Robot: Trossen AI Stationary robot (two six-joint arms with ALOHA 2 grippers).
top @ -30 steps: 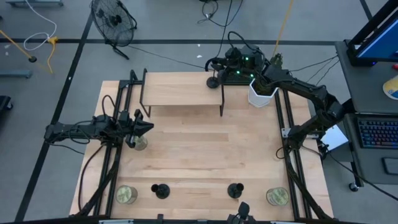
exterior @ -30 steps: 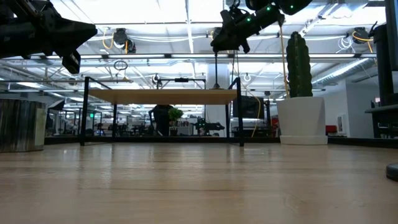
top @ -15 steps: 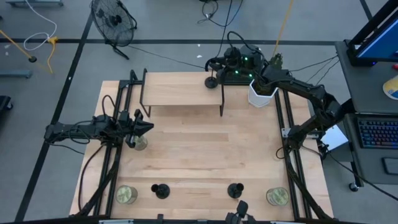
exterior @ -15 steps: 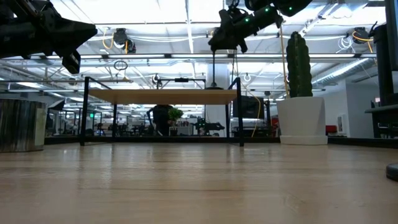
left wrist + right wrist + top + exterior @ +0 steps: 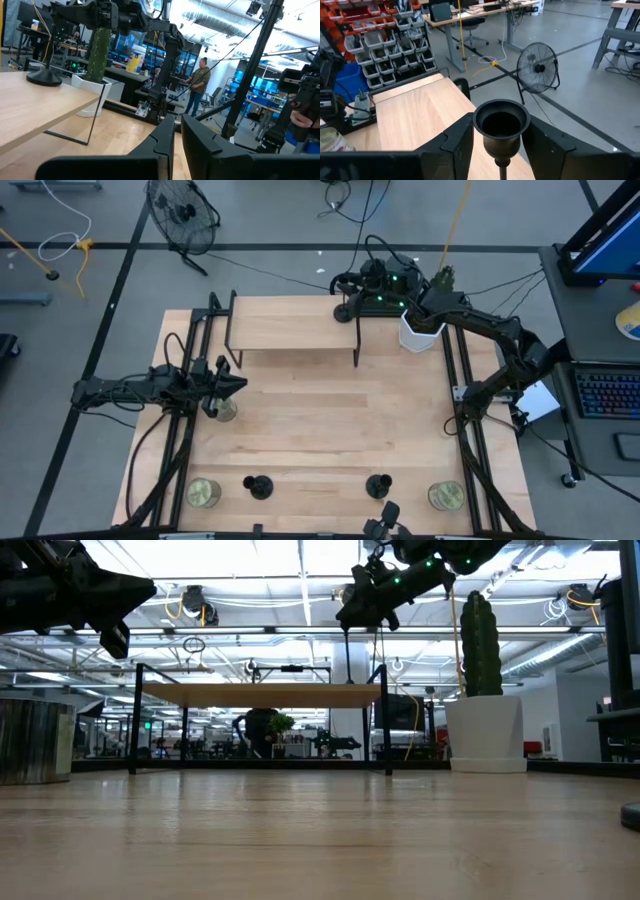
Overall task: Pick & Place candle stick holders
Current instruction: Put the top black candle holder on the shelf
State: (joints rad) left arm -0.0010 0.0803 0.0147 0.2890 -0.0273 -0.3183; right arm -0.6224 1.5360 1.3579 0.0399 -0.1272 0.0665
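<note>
One black candle stick holder (image 5: 501, 122) stands at the far right corner of a raised wooden shelf (image 5: 290, 325), its round base (image 5: 44, 76) on the shelf top. My right gripper (image 5: 346, 292) reaches over from the right and is shut on the holder's top. Two more candle stick holders (image 5: 259, 486) (image 5: 378, 486) stand on their bases near the table's front edge. My left gripper (image 5: 240, 385) waits shut at the table's left side, above a greenish jar candle (image 5: 225, 410). My right gripper holds the holder's cup top (image 5: 492, 142) between its two fingers (image 5: 457, 145), one on each side. The fingers come nearly level from the table's right side. The holder stays upright, stem (image 5: 345, 650) hanging straight below the cup, and its base appears to rest on the shelf.
A cactus in a white pot (image 5: 420, 330) stands right of the shelf, beside my right arm. Jar candles sit at the front left (image 5: 204, 493) and front right (image 5: 446, 496). Bare wood lies in the table's middle. People and benches show in the room beyond.
</note>
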